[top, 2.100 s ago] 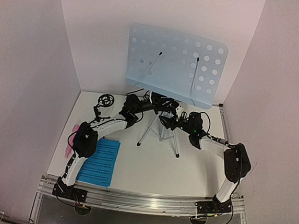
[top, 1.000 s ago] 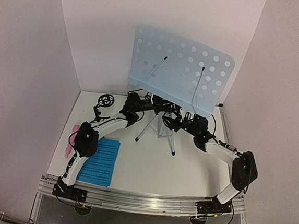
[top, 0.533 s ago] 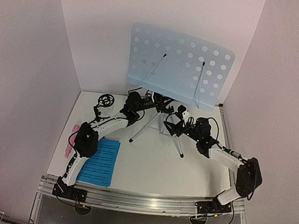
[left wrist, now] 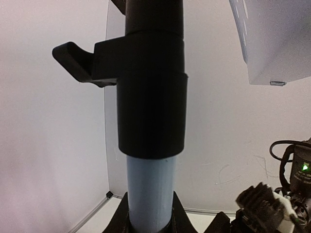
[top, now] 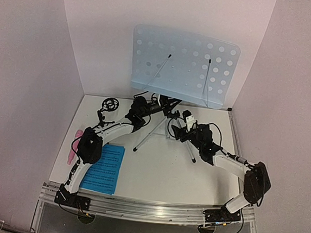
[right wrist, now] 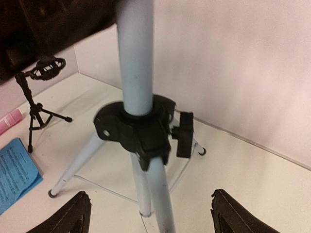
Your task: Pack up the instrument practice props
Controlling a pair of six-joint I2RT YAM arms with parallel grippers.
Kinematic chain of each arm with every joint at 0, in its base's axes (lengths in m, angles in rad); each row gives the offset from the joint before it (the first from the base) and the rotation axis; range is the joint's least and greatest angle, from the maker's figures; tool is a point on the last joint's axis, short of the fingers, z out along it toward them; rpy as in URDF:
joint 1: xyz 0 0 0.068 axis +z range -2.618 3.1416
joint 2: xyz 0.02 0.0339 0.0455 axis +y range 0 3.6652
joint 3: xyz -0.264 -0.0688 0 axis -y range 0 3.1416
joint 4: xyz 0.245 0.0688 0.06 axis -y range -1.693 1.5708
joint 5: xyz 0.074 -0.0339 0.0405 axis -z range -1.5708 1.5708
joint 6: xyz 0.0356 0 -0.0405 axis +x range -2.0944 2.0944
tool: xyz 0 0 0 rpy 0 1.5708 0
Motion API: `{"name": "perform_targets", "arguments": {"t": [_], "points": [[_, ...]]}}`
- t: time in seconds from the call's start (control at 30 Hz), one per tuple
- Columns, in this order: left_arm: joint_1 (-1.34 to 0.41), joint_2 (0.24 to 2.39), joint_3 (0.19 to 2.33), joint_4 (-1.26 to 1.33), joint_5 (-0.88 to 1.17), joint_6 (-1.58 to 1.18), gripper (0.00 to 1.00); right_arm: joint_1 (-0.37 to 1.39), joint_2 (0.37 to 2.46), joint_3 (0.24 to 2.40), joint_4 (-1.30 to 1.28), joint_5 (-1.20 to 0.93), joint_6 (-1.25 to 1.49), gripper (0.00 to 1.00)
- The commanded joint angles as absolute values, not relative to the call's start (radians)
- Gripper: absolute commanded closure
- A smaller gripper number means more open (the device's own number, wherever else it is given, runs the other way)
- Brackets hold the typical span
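Left pincer [top: 164, 107] clenched on the pole [left wrist: 150, 191] of the music stand [top: 184, 64], just below a black collar [left wrist: 151, 97] with a side lever. In the left wrist view a dark finger [left wrist: 121, 221] lies on either side of the pale tube at the bottom of the frame. Right pincer [right wrist: 150, 216] released: its fingertips [right wrist: 73, 218] sit wide apart in the lower corners of the right wrist view, with one silver leg [right wrist: 158, 194] between them and touching neither. Above that leg is the black hub [right wrist: 138, 126] from which the legs spread to the white table [top: 155, 176]. In the overhead view the stand's pale perforated desk fills the upper centre, against the back wall. A small black microphone stand [top: 108, 108] with a ring on top is upright at centre left, just beyond the left arm. A pink microphone [top: 74, 145] lies at the table's left edge, partly hidden by that arm. A blue sheet [top: 104, 168] of printed music lies flat at lower left, beside the arm's base.
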State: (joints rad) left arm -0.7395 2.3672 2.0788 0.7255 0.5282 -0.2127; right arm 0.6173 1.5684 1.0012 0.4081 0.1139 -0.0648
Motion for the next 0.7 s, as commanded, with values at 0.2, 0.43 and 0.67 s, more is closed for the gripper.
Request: {"name": "perform_targets", "arguments": {"t": [0.2,0.43,0.67], "points": [[-0.743,2.241,2.115,0.867,0.525,-0.227,1.00,0.533,1.500,0.926,0.270,0.002,-0.083,0.32],[-0.742,2.248,2.142,0.856,0.533,-0.238,1.00,0.523,1.579,0.953,0.273,-0.021,-0.069,0.64],[-0.745,2.241,2.142,0.800,0.516,-0.280,1.00,0.520,1.650,1.075,0.322,-0.018,-0.013,1.00]]}}
